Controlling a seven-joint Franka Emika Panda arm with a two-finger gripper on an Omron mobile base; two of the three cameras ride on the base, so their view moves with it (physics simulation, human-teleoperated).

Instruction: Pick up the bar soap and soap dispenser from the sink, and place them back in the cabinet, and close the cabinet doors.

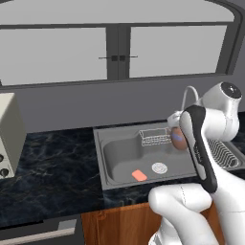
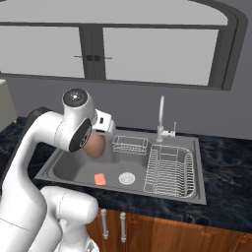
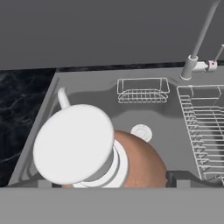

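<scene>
My gripper (image 3: 109,183) is shut on the soap dispenser (image 3: 140,164), a brown rounded bottle whose white pump top (image 3: 74,144) looms close in the hand view. One dark fingertip (image 3: 183,178) presses its right side; the other is hidden under the pump top. The bottle (image 2: 94,145) hangs under my hand above the left part of the sink (image 2: 194,147), clear of the basin floor. It also peeks out beside my forearm (image 1: 178,139). The salmon-orange bar soap (image 1: 139,175) (image 2: 100,178) lies flat on the basin floor near the drain (image 2: 126,178). The cabinet and its doors are in view below the sink.
A small wire basket (image 2: 130,143) hangs at the basin's back wall and a wire dish rack (image 2: 170,170) fills the right side. The curved faucet (image 2: 160,118) rises behind. Grey window panes (image 1: 62,52) span the wall. Dark marble counter (image 1: 52,162) lies left, with a cream appliance (image 1: 7,134).
</scene>
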